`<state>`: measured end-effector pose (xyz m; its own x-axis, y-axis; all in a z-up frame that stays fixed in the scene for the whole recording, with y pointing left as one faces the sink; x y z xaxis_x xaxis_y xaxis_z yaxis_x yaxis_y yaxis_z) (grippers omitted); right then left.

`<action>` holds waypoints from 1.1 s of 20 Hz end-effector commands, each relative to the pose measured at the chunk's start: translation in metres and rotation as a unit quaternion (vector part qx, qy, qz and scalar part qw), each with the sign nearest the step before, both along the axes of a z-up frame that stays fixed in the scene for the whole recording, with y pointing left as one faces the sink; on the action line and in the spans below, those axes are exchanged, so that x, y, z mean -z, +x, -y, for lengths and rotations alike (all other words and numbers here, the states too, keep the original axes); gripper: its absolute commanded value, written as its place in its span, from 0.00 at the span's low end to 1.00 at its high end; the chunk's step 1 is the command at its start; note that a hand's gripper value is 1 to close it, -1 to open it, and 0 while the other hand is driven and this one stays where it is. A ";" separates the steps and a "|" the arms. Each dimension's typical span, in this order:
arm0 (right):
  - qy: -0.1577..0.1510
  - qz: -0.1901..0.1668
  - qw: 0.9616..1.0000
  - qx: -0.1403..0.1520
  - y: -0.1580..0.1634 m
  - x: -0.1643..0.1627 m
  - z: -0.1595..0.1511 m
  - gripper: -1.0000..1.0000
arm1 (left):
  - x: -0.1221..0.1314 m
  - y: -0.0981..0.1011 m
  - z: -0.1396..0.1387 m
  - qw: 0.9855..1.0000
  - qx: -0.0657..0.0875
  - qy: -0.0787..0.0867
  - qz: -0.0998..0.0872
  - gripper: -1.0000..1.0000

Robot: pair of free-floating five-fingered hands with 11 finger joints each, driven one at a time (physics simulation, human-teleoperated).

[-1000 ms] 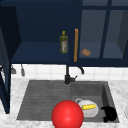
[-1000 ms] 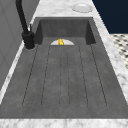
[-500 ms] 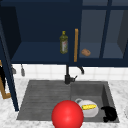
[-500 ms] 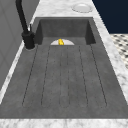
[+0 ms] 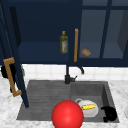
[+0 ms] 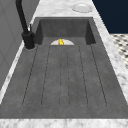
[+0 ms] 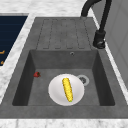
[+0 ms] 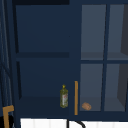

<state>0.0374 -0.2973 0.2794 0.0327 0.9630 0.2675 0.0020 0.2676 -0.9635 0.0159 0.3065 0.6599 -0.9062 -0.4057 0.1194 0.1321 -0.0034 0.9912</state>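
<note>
Nearest me in the front view, a red ball (image 5: 67,115) sits at the front edge of the sink (image 5: 45,95). I cannot tell what it rests on.

Just behind it, in the basin toward the right end of the worktop (image 5: 7,112), lies a white plate (image 5: 93,113) with a corn cob (image 5: 89,107) across its middle. The right hand (image 5: 109,113) hangs just beside the plate, at the basin's right front corner. I cannot tell whether it is open or closed.

I judge the cob to be light and firm, bumpy enough to grip but ready to roll, so I would take it across its middle. The plate looks stiff, glazed and breakable, and I would hold it by its rim.

Further back stands the black tap (image 5: 68,75). At the worktop's left end, an open cabinet door carries a wooden handle (image 5: 11,76). The left hand (image 5: 4,71) shows as a dark shape right behind that handle, and its state is unclear to me. On the shelf beyond are a bottle (image 5: 63,42) and a small brown lump (image 5: 86,52).

Compared with a second ago, the door handle appears shifted. The plate, cob and right hand lie as they did.
</note>
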 end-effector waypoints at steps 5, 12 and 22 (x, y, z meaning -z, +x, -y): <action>0.000 0.000 1.000 0.000 0.000 0.000 0.000 0.50 | 0.002 0.024 0.043 1.000 -0.027 0.014 -0.006 0.00; 0.000 0.000 1.000 0.000 0.000 0.000 0.000 0.50 | 0.001 0.044 0.075 0.997 -0.076 0.012 -0.001 0.00; 0.000 0.000 1.000 0.000 0.000 0.000 0.000 0.50 | 0.006 0.085 0.125 0.990 -0.139 0.019 -0.005 0.00</action>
<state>0.0374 -0.2973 0.2794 0.0327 0.9630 0.2675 0.0020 0.2676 -0.9635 0.0836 0.2026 0.6591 -0.7486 -0.6545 0.1066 0.1377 0.0038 0.9905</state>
